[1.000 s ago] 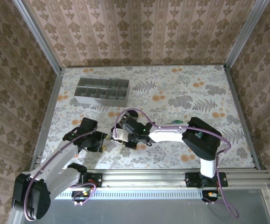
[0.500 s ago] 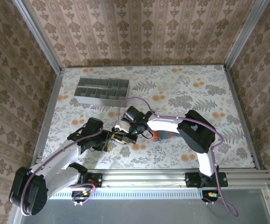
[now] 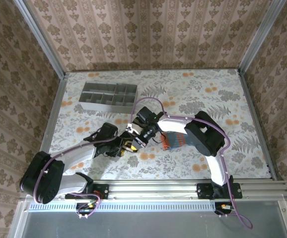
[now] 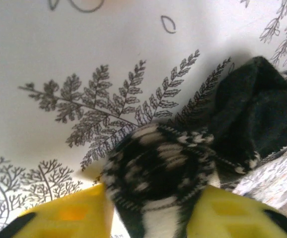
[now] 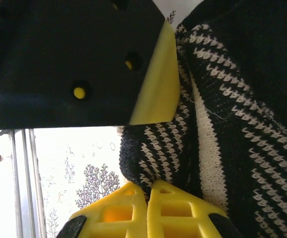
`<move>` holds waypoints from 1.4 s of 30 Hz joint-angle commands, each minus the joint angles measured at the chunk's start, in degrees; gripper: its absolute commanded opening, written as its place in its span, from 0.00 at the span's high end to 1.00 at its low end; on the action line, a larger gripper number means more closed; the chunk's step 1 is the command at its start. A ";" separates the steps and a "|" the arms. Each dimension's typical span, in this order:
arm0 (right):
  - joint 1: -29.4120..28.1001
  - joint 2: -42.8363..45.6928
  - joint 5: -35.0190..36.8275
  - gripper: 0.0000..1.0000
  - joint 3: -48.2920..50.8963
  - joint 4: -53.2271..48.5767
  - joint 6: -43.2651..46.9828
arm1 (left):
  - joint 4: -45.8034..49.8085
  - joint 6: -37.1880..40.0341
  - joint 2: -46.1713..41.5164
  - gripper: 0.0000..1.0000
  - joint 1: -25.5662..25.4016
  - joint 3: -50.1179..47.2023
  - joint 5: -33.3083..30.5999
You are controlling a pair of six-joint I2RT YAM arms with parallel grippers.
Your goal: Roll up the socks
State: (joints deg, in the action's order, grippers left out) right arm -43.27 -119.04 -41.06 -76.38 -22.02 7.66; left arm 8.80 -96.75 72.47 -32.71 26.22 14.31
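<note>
The black-and-cream striped sock [image 3: 131,144] is bunched between my two grippers, left of the table's middle. In the left wrist view its rolled end [image 4: 158,173] sits between the yellow fingers [image 4: 69,215], which press on both sides; my left gripper [image 4: 153,218] is closing on it. My right gripper [image 5: 147,191] has its fingertips together, pinching the sock's edge [image 5: 153,168], with the left gripper's yellow finger [image 5: 156,79] just above. The teal-grey sock [image 3: 176,140] with its orange cuff lies flat under the right forearm.
A grey compartment tray [image 3: 106,105] stands at the back left. The aluminium rail [image 3: 148,188] with both arm bases runs along the near edge. Patterned walls close in the table on three sides.
My left gripper has slid right to meet the right gripper and narrowed onto the striped sock. The right gripper has shifted slightly back, and the teal-grey sock now shows.
</note>
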 commanded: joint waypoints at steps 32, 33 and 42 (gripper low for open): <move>-22.84 10.40 58.82 0.63 15.49 25.26 30.26 | 20.19 2.76 9.47 1.00 5.30 -0.54 5.91; -22.59 9.59 59.24 0.65 15.09 24.43 29.46 | 20.21 2.79 9.37 1.00 5.29 -0.48 5.91; -20.69 7.64 55.96 0.99 15.17 18.54 23.49 | 20.29 3.48 5.66 0.92 6.18 0.54 6.13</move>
State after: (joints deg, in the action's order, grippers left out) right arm -66.24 -108.29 14.96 -61.14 1.23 34.09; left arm 18.15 -94.35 76.73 -26.79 30.41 26.15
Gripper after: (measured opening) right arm 0.088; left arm 0.081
